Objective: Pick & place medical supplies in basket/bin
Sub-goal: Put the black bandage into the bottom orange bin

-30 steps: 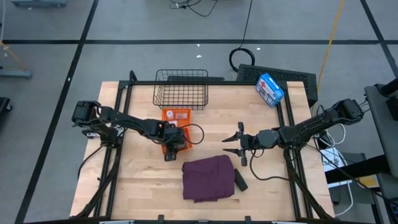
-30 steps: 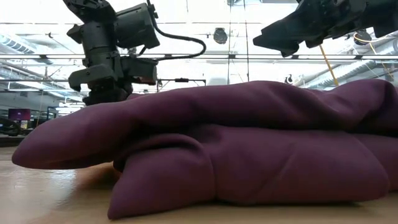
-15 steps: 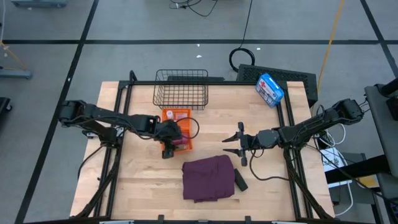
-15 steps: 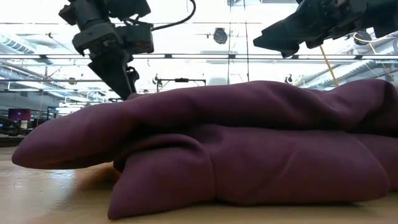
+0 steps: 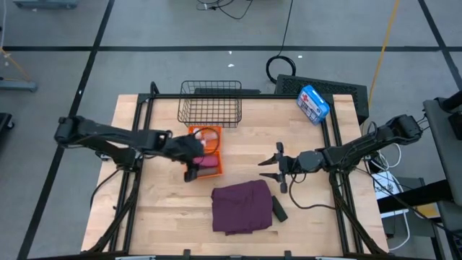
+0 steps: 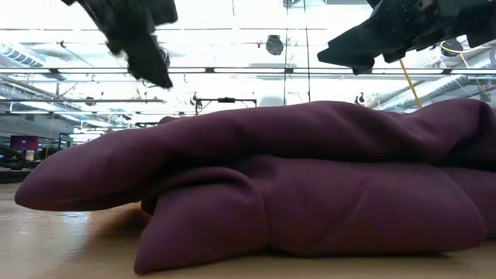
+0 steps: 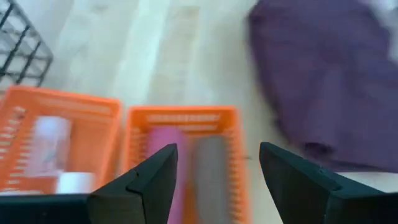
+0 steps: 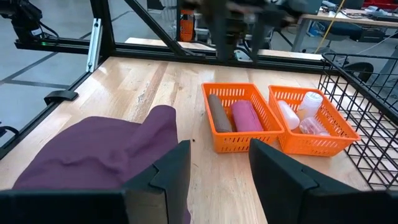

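Observation:
The orange bin (image 5: pixel 208 134) stands in front of the black wire basket (image 5: pixel 210 103). In the left wrist view a pink roll (image 7: pixel 163 163) and a brown roll (image 7: pixel 211 168) lie side by side in one compartment, white vials (image 7: pixel 51 144) in the other. The purple-maroon cloth (image 5: pixel 242 206) lies bunched on the table, and the black roll (image 5: pixel 279 209) rests on the table at its right edge. My left gripper (image 5: pixel 190 172) hovers open at the bin's near left corner. My right gripper (image 5: pixel 266 167) hangs open, above and to the right of the cloth.
A blue-and-white box with a red cross (image 5: pixel 312 102) sits at the far right of the table. Bare wood lies left of the cloth and the bin. In the low view the cloth (image 6: pixel 294 178) hides everything behind it.
My left gripper has risen from over the bin's near compartment, tipping as the arm stretched out. My right arm and the cloth have stayed still.

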`<state>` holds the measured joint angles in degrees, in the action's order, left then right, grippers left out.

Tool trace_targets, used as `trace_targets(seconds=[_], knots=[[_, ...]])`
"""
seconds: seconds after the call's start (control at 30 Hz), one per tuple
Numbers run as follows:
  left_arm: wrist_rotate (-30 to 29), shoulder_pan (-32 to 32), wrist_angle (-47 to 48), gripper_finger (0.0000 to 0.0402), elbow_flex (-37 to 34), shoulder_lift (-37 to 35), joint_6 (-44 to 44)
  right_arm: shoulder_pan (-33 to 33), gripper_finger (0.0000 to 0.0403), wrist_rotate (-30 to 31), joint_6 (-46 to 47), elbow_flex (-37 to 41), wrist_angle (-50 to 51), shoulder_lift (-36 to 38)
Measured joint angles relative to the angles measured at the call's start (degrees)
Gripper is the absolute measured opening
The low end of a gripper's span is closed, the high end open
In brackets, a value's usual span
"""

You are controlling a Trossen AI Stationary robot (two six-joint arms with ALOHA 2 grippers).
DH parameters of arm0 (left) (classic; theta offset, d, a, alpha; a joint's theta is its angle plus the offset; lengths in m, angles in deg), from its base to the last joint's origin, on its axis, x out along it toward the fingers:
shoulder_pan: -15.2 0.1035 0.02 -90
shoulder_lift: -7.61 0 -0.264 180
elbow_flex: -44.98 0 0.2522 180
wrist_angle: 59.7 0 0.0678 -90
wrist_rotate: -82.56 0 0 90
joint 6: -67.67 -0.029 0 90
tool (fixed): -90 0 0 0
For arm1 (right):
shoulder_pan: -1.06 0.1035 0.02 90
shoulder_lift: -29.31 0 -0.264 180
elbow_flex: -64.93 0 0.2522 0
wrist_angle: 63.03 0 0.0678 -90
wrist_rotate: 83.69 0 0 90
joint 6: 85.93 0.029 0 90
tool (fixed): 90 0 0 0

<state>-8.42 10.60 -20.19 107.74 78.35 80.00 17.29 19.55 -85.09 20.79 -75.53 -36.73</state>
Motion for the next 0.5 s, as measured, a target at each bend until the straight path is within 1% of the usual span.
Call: trace_targets(seconds=[0.1, 0.17, 0.23, 0.3, 0.4, 0.47, 0.5], knots=[[0.3, -4.9, -0.3, 0.0237, -1.1, -2.7, 4.2, 0.0, 0.0153, 0.0, 0.0, 0.0, 1.0, 0.7], [0.3, -9.0, -1.1, 0.0237, -3.0, -2.7, 7.0, 0.0, 0.0153, 0.0, 0.0, 0.0, 1.9, 1.2], [-0.3, -13.2, -4.1, 0.0237, -5.6, -2.1, 11.0, 0.0, 0.0153, 0.0, 0.0, 0.0, 3.0, 1.5], [-2.1, -16.2, -9.3, 0.0237, -7.9, -0.3, 15.1, 0.0, 0.0152, 0.0, 0.0, 0.0, 3.0, 1.6], [-5.9, -18.7, -13.2, 0.0237, -10.8, 2.6, 20.0, 0.0, 0.0151, 0.0, -0.5, 0.0, 3.0, 1.6], [-7.1, -19.3, -16.4, 0.0237, -11.8, 4.8, 22.7, 0.0, 0.0151, 0.0, -0.5, 0.0, 3.0, 1.6], [-7.4, -19.4, -16.5, 0.0237, -12.1, 5.7, 23.8, 0.0, 0.0151, 0.0, -0.8, 0.0, 2.9, 1.6]])
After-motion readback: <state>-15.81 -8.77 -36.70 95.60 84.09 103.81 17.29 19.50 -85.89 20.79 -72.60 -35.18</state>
